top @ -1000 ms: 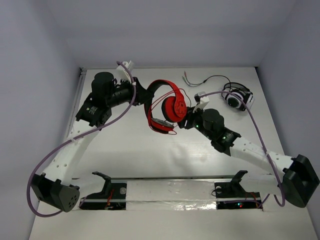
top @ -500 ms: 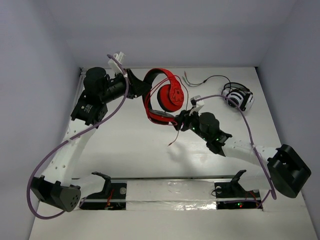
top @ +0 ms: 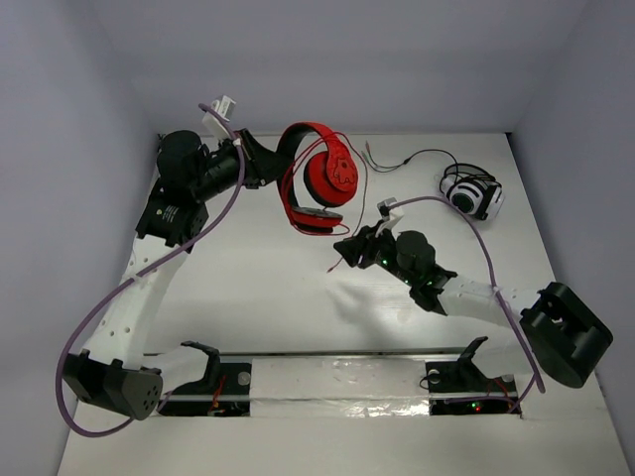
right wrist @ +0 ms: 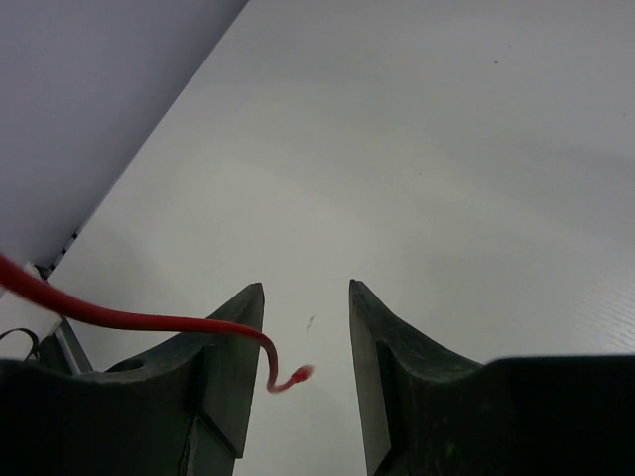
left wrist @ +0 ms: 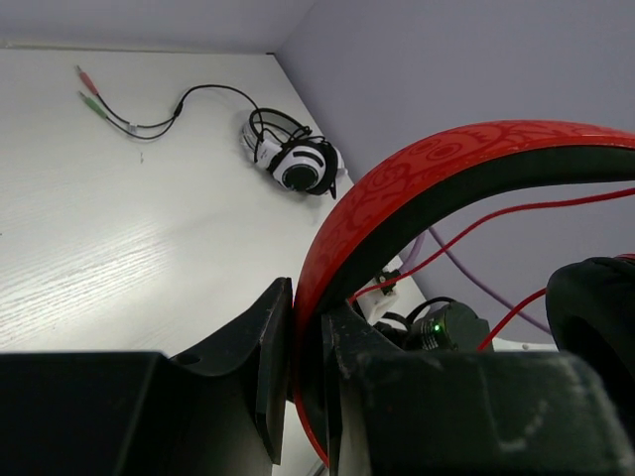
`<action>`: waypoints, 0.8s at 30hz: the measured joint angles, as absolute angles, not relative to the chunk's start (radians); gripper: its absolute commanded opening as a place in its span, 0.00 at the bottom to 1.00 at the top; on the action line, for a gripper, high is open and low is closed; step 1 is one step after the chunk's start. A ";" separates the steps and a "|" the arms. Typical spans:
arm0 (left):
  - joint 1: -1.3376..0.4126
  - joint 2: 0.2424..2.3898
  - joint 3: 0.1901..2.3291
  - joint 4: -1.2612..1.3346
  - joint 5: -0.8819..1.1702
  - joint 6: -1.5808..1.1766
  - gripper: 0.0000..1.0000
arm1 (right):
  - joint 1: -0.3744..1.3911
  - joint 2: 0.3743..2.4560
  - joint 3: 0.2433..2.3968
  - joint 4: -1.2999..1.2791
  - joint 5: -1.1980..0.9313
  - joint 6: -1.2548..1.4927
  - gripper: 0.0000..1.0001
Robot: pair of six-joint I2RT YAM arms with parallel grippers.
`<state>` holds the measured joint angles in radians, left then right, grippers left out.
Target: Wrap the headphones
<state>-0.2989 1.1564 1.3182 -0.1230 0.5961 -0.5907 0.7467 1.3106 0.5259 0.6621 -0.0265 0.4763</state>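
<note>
The red headphones [top: 319,178] hang above the table, near the centre. My left gripper [top: 270,165] is shut on their red-and-black headband [left wrist: 446,169], which is pinched between the jaws of the left gripper [left wrist: 308,309]. Loops of the thin red cable [left wrist: 496,213] cross beside the headband. In the top view my right gripper [top: 344,248] sits just below and right of the ear cups. It stands open [right wrist: 306,290], and the loose end of the red cable [right wrist: 291,378] dangles between its fingers, ungripped.
White-and-black headphones [top: 472,194] lie at the far right of the table, also seen from the left wrist [left wrist: 296,164]. Their black cable [top: 417,157] runs left along the back edge. The right arm's purple hose [top: 466,213] arcs over the table.
The left gripper carried the headphones up and slightly toward the back. The right gripper moved left away from the ear cup, its jaws narrowed slightly, and the cable end now hangs between them.
</note>
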 measured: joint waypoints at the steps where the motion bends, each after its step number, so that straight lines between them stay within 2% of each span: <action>1: -0.299 1.156 1.318 -0.117 0.596 -0.595 0.00 | 0.747 1.309 0.518 0.663 -0.027 0.480 0.45; 6: -0.282 1.156 1.318 -0.096 0.595 -0.618 0.00 | 0.747 1.309 0.511 0.667 -0.028 0.492 0.48; 9: -0.276 1.156 1.318 -0.084 0.595 -0.629 0.00 | 0.746 1.309 0.507 0.670 -0.039 0.496 0.33; 10: -0.273 1.156 1.318 -0.080 0.595 -0.634 0.00 | 0.746 1.309 0.506 0.671 -0.042 0.498 0.20; 14: -0.273 1.156 1.318 -0.064 0.594 -0.651 0.00 | 0.746 1.313 0.507 0.682 -0.056 0.507 0.00; 24: -0.273 1.156 1.245 0.058 0.552 -0.746 0.00 | 0.757 1.325 0.507 0.680 -0.080 0.533 0.00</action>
